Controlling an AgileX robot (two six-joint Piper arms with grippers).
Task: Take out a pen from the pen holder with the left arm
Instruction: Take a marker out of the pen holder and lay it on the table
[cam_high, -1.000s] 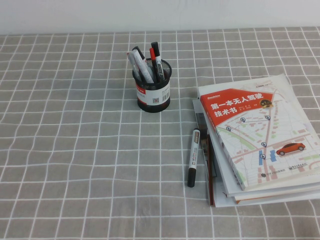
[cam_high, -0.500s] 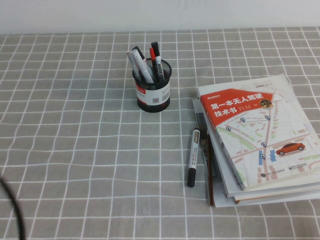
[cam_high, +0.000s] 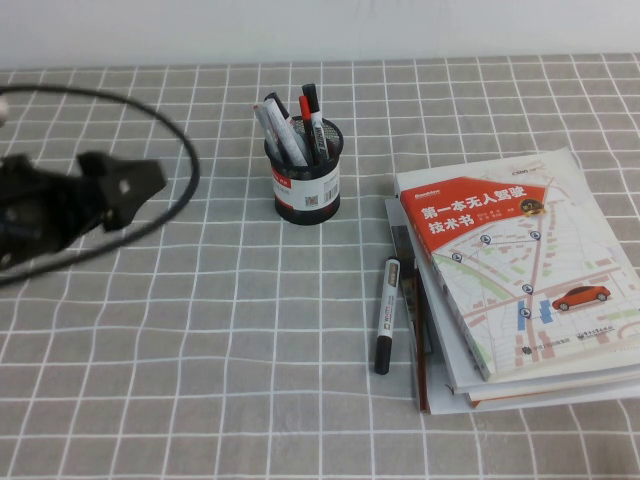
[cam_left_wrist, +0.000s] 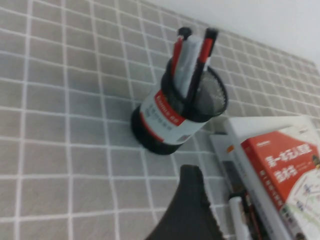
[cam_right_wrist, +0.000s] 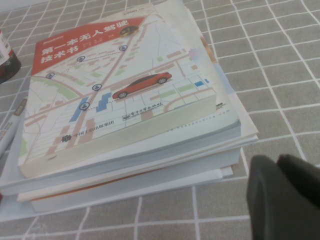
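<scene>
Pen holder: black mesh cup (cam_high: 307, 185) standing upright on the grey checked tablecloth (cam_high: 200, 330), with several pens (cam_high: 300, 125) in it.
Left gripper: (cam_high: 140, 182) over the cloth to the holder's left, clear of it, aimed toward it; released or clenched, cannot tell.
Right gripper: (cam_right_wrist: 280, 172) near the book stack (cam_high: 520, 270); grip state cannot be told.
Loose marker: (cam_high: 386, 314) lying flat just beside the stack.

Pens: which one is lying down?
The marker beside the books; other pens stand in the holder. Left gripper hovers left of it; right gripper by the books.
</scene>
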